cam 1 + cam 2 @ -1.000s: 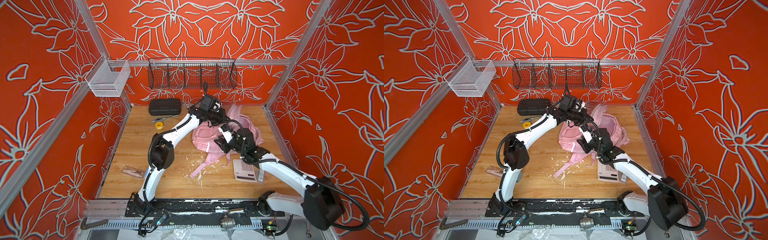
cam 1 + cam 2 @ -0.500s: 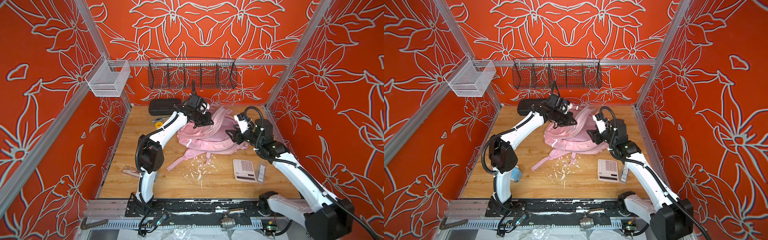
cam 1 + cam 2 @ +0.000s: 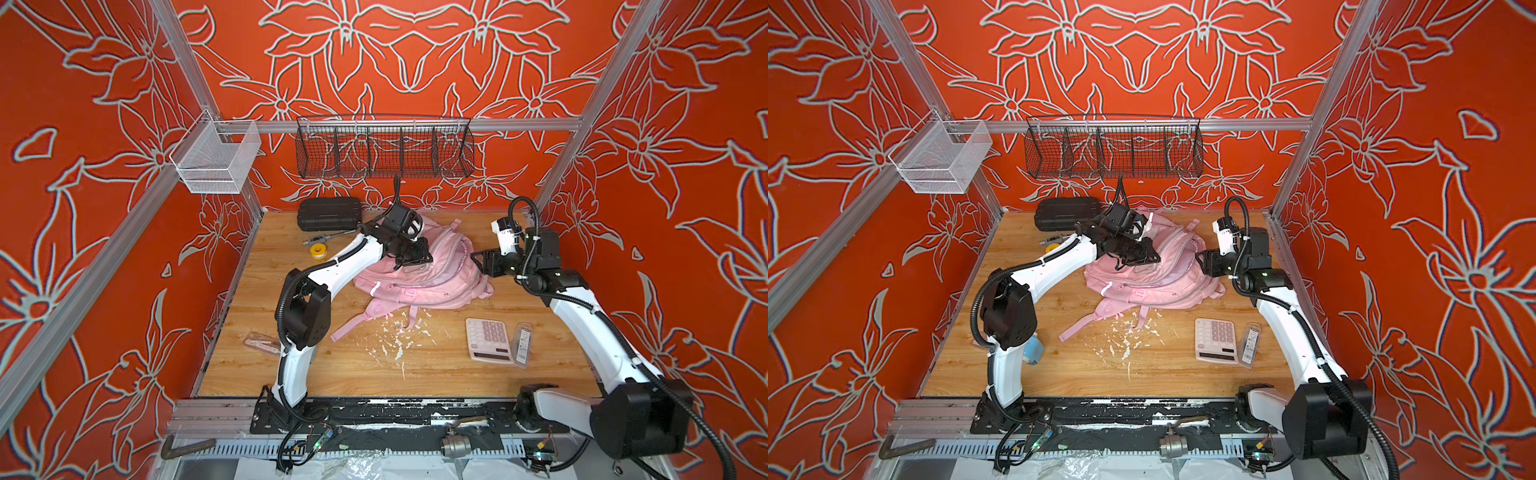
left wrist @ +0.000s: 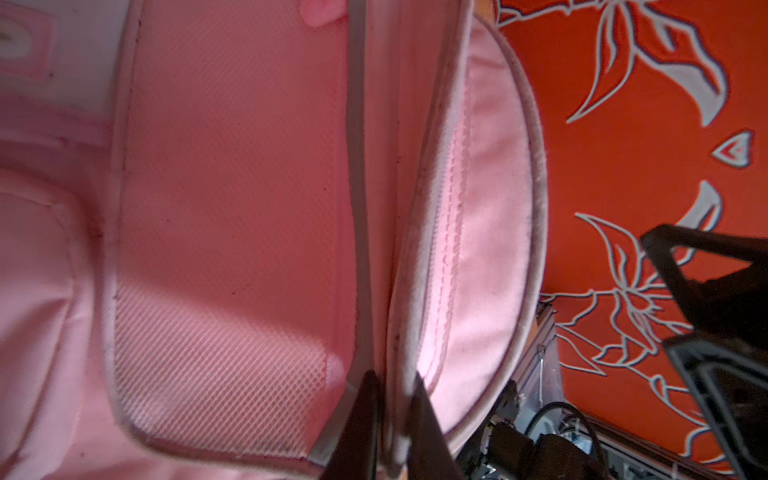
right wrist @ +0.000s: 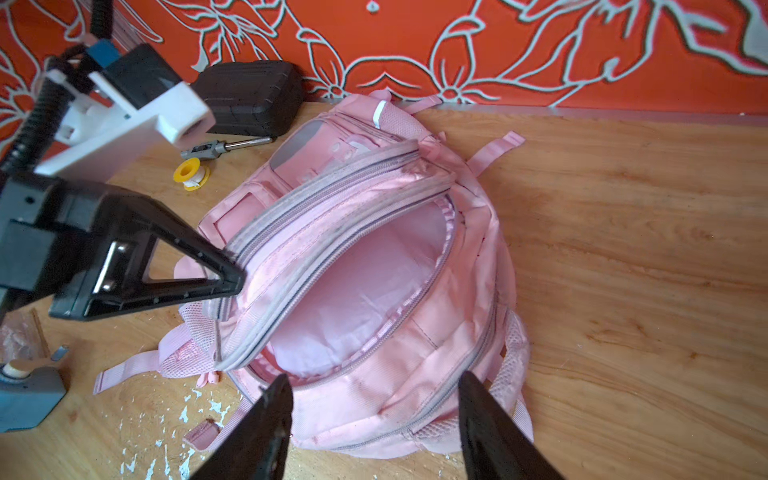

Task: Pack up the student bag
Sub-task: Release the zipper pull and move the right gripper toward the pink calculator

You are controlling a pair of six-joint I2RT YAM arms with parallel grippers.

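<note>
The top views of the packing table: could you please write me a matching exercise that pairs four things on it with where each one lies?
Things:
1. student bag
2. black case
3. calculator
4. yellow tape roll

Places or states:
A. front right, beside a clear packet
B. back left, next to a metal tool
C. mid-table, main compartment unzipped
D. far back left, near the wall

Pairs: 1-C, 2-D, 3-A, 4-B
</note>
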